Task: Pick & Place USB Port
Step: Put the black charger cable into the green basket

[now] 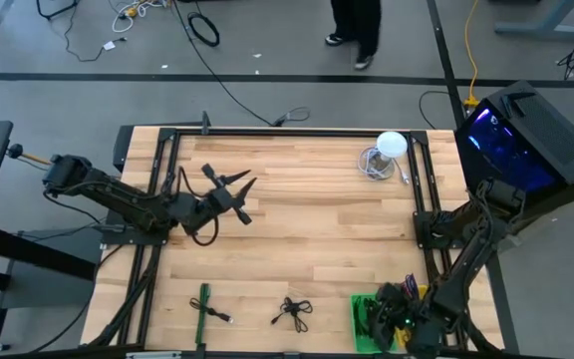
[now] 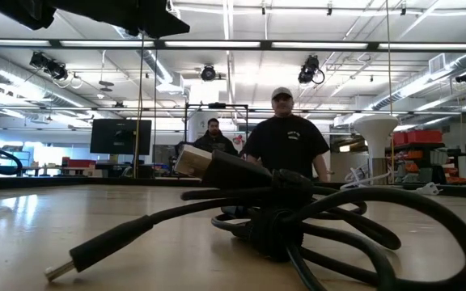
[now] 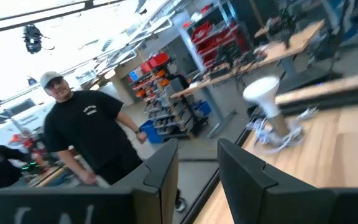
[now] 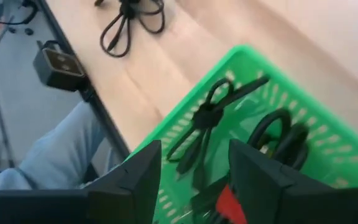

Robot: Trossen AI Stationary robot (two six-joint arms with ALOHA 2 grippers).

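A coiled black USB cable [image 1: 292,311] lies on the table near its near edge, close up in the low view [image 2: 273,218] and far off in the right wrist view [image 4: 132,12]. A green basket [image 1: 357,304] sits at the near right corner, holding two black cable bundles [image 4: 207,118] [image 4: 278,134]. My right gripper [image 1: 375,319] [image 4: 194,180] hovers open above the basket, touching nothing. My left gripper [image 1: 245,197] [image 3: 197,168] is open in the air over the table's left middle, pointing toward the right.
Another black cable with a green strip [image 1: 207,307] lies at the near left. A white lamp-like object with a cord [image 1: 387,150] [image 3: 266,96] stands at the far right. A black frame [image 1: 267,132] rims the table. A person's leg [image 4: 55,155] shows beside the near edge; people [image 2: 285,141] stand beyond the far edge.
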